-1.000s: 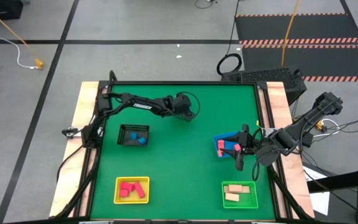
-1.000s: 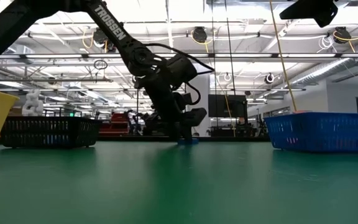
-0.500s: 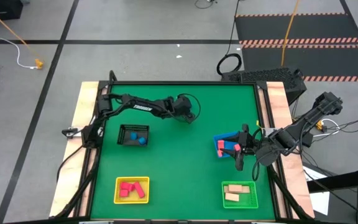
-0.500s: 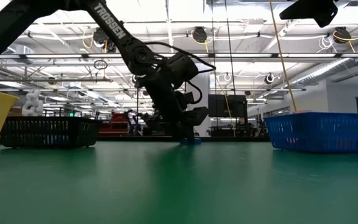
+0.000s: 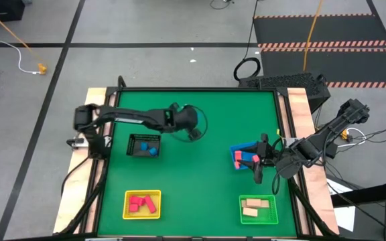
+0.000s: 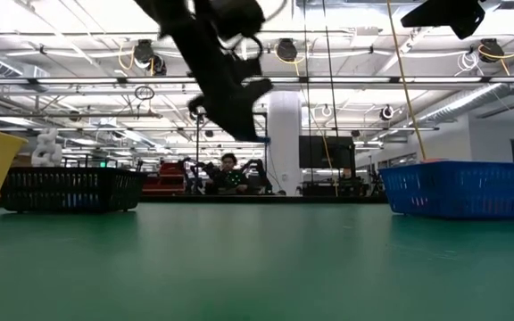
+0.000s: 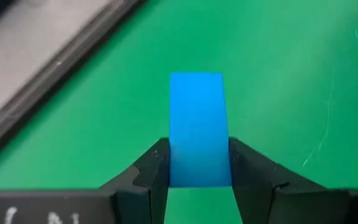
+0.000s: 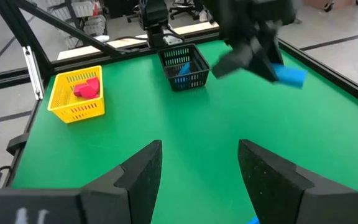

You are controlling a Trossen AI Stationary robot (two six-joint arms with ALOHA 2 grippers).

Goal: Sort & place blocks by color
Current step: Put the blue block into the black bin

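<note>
Carrying a blue block (image 7: 196, 127) clear of the green table (image 5: 200, 181), the left gripper (image 5: 193, 132) has it pinched only by the lower end, most of the bar standing out past the fingertips. A hold that shallow could let the block pivot or slide out during a quick swing, and it would then land on bare mat, not in the black tray (image 5: 143, 145), which lies at about eight o'clock from the gripper and already holds blue pieces. Releasing from too high could also bounce the block off the tray's low mesh wall. Further right, the right gripper (image 5: 259, 161) waits with its fingers spread, above the blue tray (image 5: 241, 148) of salmon-pink blocks (image 5: 245, 158); it is well apart from the left arm, so collision looks unlikely.
</note>
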